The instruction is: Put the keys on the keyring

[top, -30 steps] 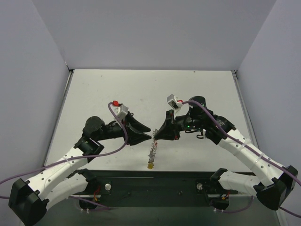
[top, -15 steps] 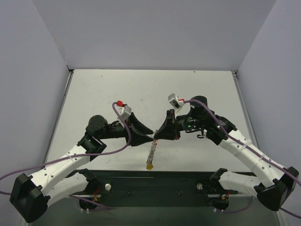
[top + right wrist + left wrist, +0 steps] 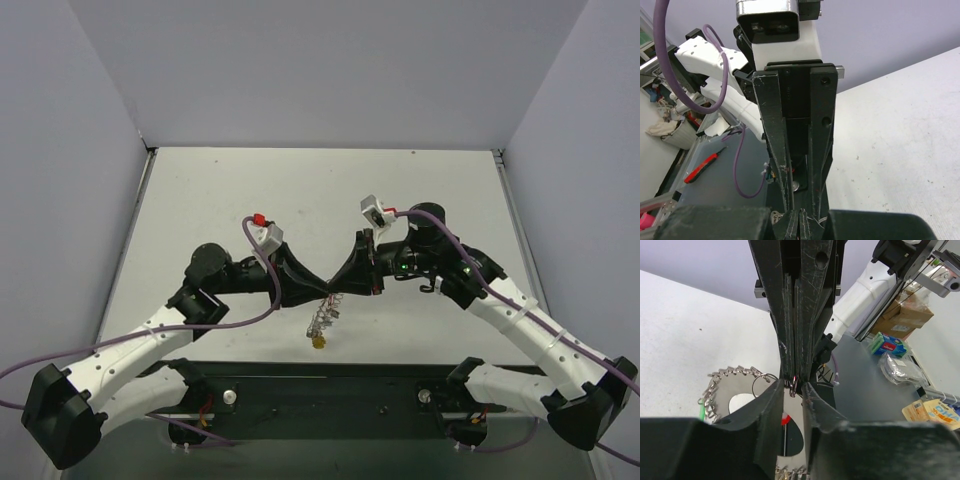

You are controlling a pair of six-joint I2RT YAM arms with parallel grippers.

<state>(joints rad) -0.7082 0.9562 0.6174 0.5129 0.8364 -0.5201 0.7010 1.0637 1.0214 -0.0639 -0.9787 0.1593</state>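
Note:
Both grippers meet tip to tip over the table's near middle. My right gripper is shut, and the keyring hangs from its tips, fringed with small silver pieces, a yellow tag lowest. My left gripper stands narrowly open, its fingers straddling the right gripper's shut fingers. A small wire loop shows beside the left finger. A tiny dark and red bit sits at the right tips. I cannot tell whether it is one of the keys; no separate key shows.
The black base plate runs along the table's near edge below the hanging ring. Grey walls close in the table on three sides. Off the table lie cardboard boxes and a red-handled tool.
My left gripper has slid right until its fingers straddle the right gripper's tips, and its jaws have narrowed. The hanging keyring has bunched up slightly. The right gripper has barely moved.

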